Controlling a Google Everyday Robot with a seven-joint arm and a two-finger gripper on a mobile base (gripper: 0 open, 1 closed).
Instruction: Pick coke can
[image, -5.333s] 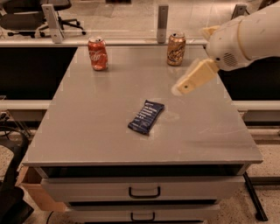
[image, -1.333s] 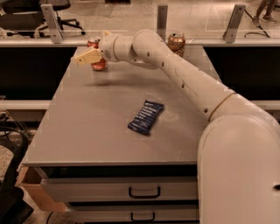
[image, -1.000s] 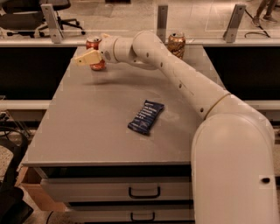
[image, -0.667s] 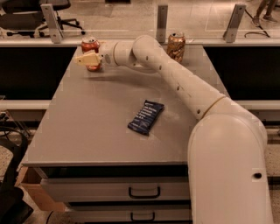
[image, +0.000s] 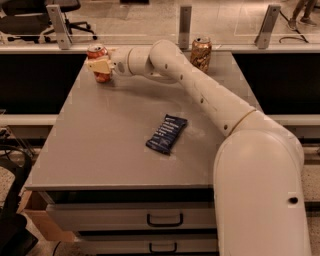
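The coke can (image: 97, 51), red with a silver top, is at the far left corner of the grey table (image: 100, 150). My gripper (image: 100, 65) reaches it from the right, at the end of my long white arm (image: 210, 95). Its pale yellow fingers (image: 99, 64) are closing around the can's middle. Only the can's top and its bottom rim show past the fingers. The can rests on the table.
A brownish-gold can (image: 201, 54) stands at the far right of the table. A dark blue snack packet (image: 166, 133) lies near the middle. Drawers (image: 165, 220) are under the front edge and a cardboard box (image: 37, 220) is at the lower left. A glass rail runs behind the table.
My gripper is closing on the coke can and has shifted it a little left and towards the far edge. The gold can and the blue packet have not moved.
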